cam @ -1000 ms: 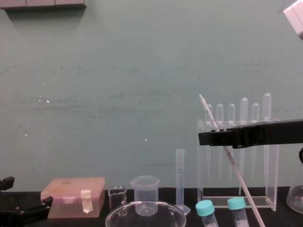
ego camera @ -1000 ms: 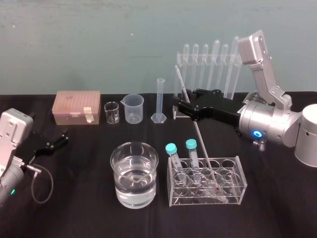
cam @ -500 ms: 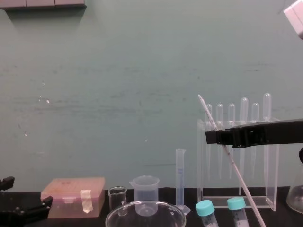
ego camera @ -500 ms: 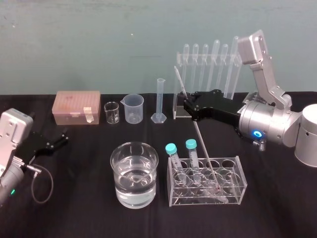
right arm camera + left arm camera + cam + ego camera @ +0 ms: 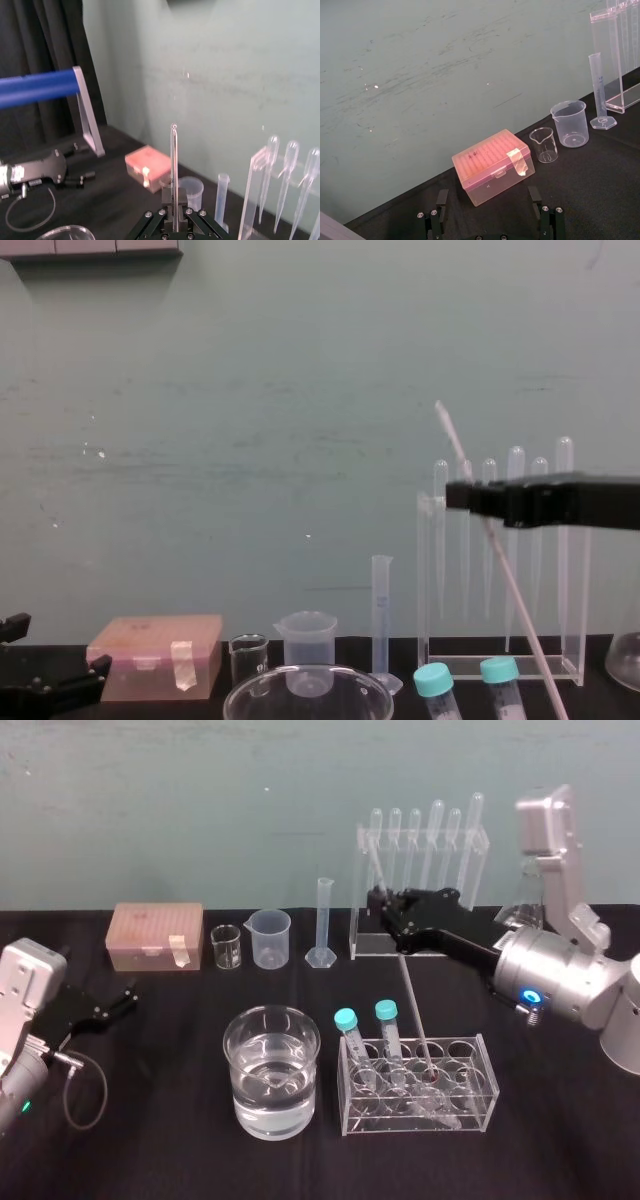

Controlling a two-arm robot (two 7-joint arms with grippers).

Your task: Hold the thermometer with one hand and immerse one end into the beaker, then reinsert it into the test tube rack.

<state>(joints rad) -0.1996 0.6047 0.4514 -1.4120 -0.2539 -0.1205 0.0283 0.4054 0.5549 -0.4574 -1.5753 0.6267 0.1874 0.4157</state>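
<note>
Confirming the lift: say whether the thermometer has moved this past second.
Yes. Shut in the right tool, the thermometer has risen: its top, earlier level with the test tube rack's pipette tips, now stands above them.

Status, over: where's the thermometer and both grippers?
Right gripper shut on thermometer, rod tilted, lower tip at low tube rack. Left gripper open, parked far left. Capped tubes stand between tip and beaker.

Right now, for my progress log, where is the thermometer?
Head view, right of centre: the thermometer is held tilted by the right gripper, its lower end over the low test tube rack, right of the beaker. The left gripper sits far left.
</note>
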